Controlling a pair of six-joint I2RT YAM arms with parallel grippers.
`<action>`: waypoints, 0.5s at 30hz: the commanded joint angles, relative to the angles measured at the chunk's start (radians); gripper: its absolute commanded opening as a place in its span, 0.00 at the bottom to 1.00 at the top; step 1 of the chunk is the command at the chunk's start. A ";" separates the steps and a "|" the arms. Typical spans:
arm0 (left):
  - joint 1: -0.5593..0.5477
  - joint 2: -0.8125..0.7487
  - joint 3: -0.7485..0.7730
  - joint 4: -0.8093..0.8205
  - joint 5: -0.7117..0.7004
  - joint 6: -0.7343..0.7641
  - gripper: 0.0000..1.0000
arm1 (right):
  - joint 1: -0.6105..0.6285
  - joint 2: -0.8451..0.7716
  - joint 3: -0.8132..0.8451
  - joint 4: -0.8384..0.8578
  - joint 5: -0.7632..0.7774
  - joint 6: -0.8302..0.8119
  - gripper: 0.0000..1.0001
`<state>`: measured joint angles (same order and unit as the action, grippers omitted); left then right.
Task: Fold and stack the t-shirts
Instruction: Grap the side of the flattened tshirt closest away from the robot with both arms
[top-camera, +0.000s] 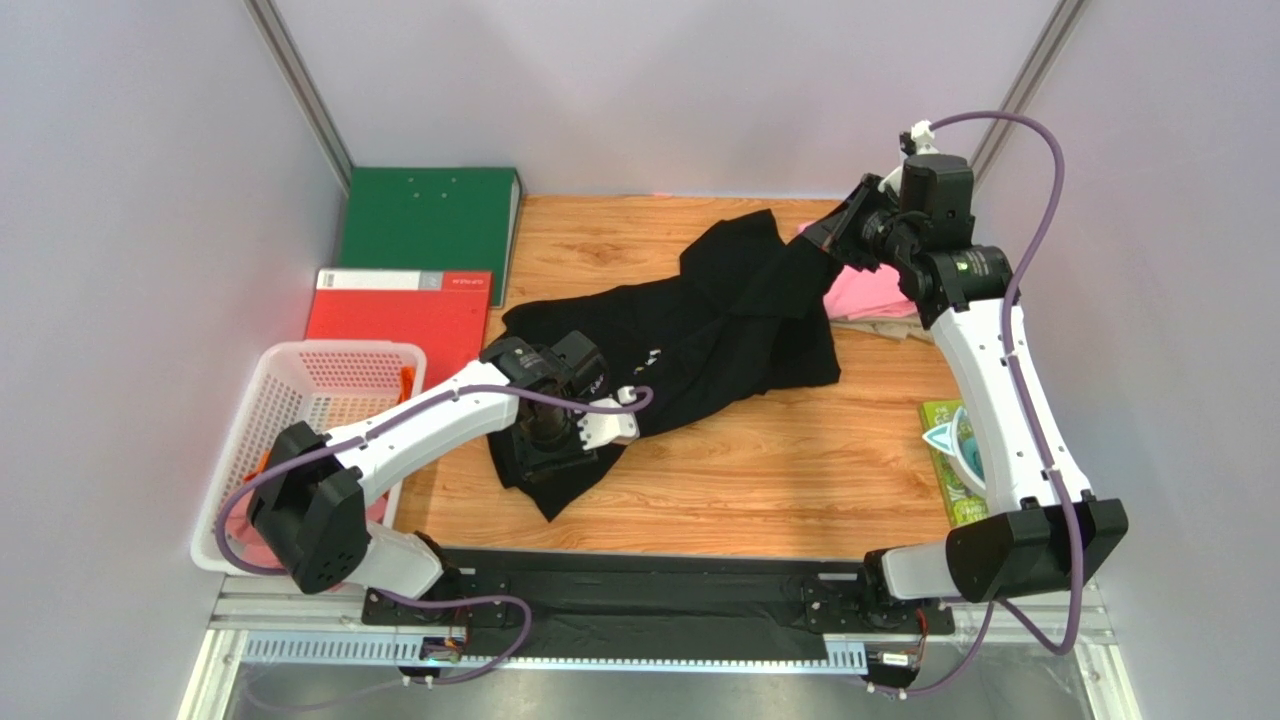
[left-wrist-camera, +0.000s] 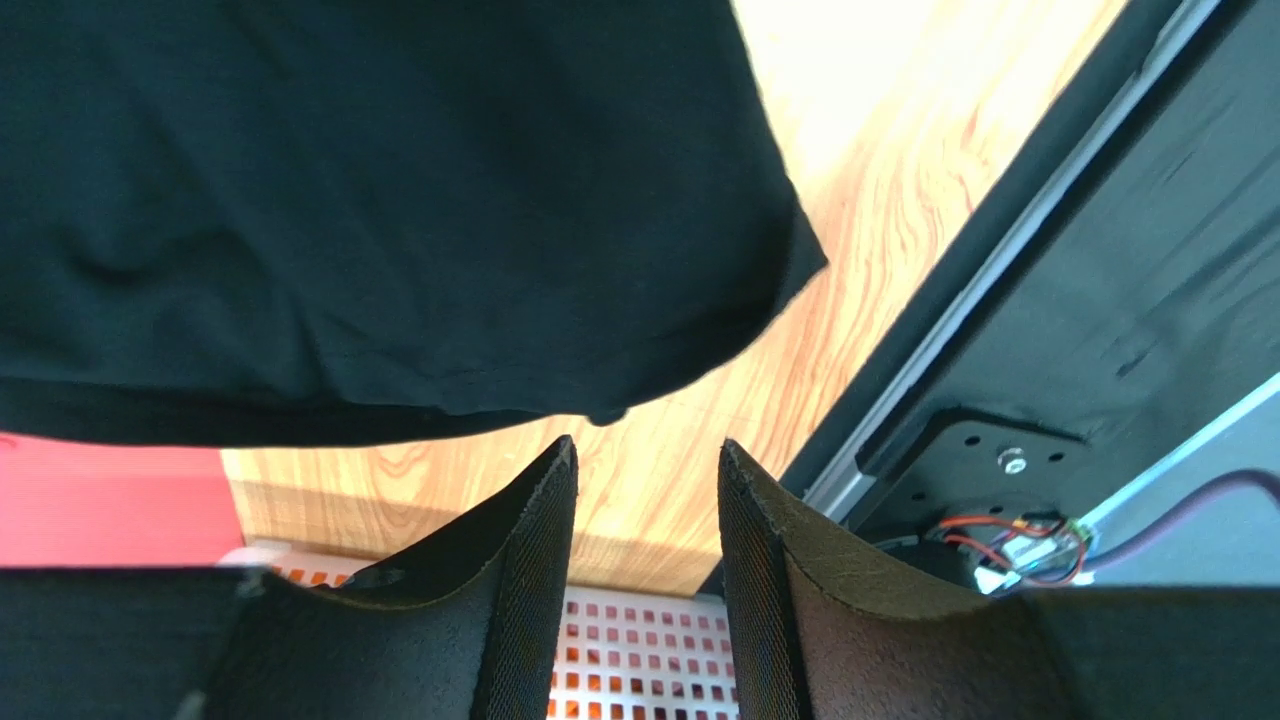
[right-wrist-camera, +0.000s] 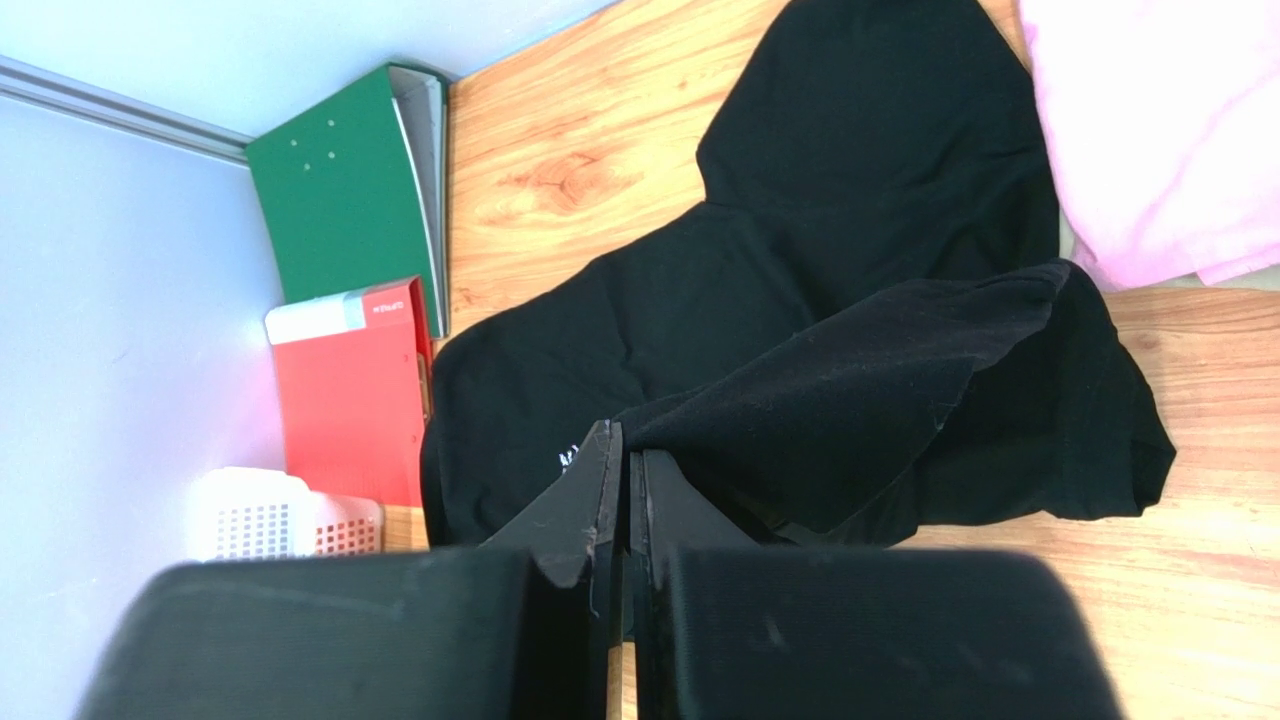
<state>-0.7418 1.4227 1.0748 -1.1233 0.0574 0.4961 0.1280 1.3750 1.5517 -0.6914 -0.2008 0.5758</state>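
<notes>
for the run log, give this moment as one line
left end effector: open, by black t-shirt | right end effector: shut on black t-shirt | pink t-shirt: far right

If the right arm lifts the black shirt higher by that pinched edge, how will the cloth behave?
Probably floppy: the black t-shirt sags in folds from the right gripper, so the rest should trail across the table. It looks light; one pinch likely carries it. Expect bunching, not a flat sheet, given its overlapping layers.
</notes>
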 joint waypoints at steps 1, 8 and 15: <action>-0.039 0.016 -0.044 0.034 -0.083 0.007 0.47 | 0.004 0.021 0.024 0.039 0.003 -0.017 0.00; -0.039 0.133 -0.044 0.103 -0.070 0.001 0.47 | 0.004 0.022 0.016 0.047 -0.002 -0.016 0.00; -0.067 0.153 -0.024 0.128 -0.062 -0.002 0.62 | 0.004 0.029 0.011 0.044 0.004 -0.024 0.00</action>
<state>-0.7818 1.5875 1.0218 -1.0164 -0.0063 0.4984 0.1284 1.4067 1.5517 -0.6907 -0.2005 0.5735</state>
